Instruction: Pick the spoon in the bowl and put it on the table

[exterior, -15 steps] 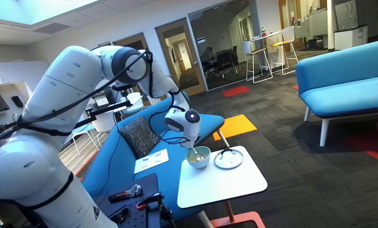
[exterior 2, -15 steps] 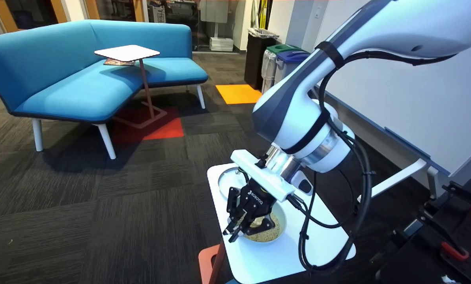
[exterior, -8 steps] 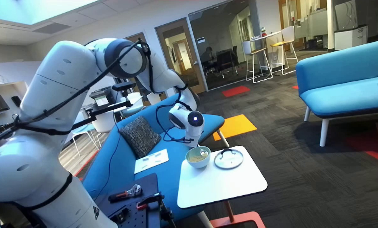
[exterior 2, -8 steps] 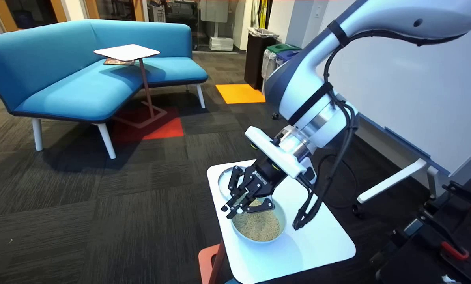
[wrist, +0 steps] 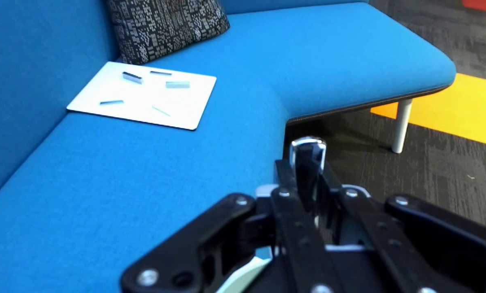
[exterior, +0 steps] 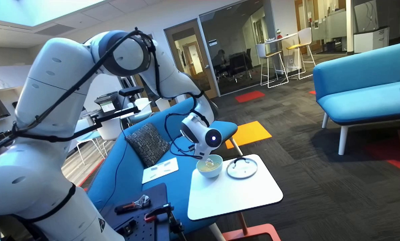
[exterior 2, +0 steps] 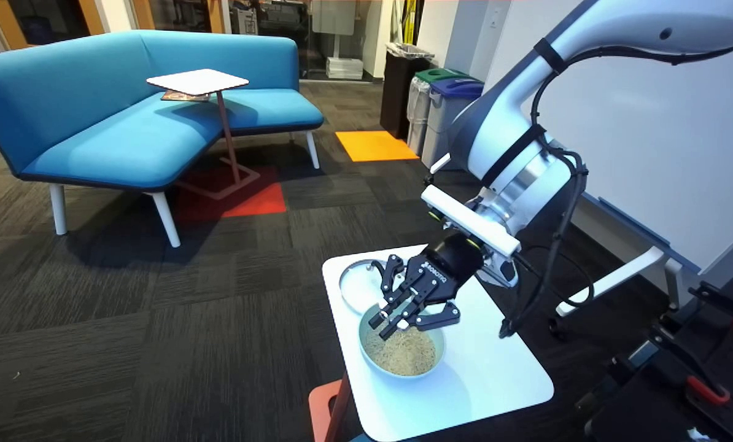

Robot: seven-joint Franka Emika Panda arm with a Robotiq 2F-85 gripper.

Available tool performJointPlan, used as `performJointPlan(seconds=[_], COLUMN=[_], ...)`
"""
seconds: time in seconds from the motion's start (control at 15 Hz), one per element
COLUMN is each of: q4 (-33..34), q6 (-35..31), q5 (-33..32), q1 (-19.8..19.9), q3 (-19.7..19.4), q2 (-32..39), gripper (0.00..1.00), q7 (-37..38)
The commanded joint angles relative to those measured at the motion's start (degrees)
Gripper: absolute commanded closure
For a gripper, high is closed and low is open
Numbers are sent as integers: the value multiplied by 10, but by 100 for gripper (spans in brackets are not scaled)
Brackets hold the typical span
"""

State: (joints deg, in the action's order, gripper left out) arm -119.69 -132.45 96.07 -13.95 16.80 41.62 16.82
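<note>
The small pale bowl (exterior: 209, 173), also in an exterior view (exterior 2: 439, 345), stands on the white table (exterior: 235, 194) and holds a beige grainy filling. In the wrist view only part of its rim (wrist: 243, 276) shows at the bottom. My gripper (exterior 2: 380, 328) tilts over the far part of the bowl's opening; its height above the filling is hard to tell. In the wrist view the fingers (wrist: 306, 169) are close together around a shiny spoon (wrist: 307, 152), whose rounded end sticks up between the tips. A pale glint of the spoon (exterior: 209, 162) shows over the bowl. Its other end is hidden.
A round glass lid with a dark handle (exterior: 242, 168) lies on the table beside the bowl. A blue sofa (wrist: 145, 175) adjoins the table and bears a white board (wrist: 178, 108) and a dark pillow (wrist: 169, 28). A dark cart with tools (exterior: 143, 214) stands nearby.
My gripper has risen with the spoon over the bowl, and the wrist has tilted. The bowl, lid and table have not moved.
</note>
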Motion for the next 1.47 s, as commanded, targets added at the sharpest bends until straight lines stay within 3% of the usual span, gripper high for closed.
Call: performJointPlan(seconds=[0.0, 0.73, 1.07, 1.4], q4=[-46, -32, -17, -5], q6=[88, 412, 506, 537], q5=[11, -12, -18, -19], q1=[18, 64, 65, 56], q3=[-22, -83, -101, -113], q2=[-33, 35, 71, 86], gripper=[95, 95, 95, 95], q7=[-28, -169, -209, -217])
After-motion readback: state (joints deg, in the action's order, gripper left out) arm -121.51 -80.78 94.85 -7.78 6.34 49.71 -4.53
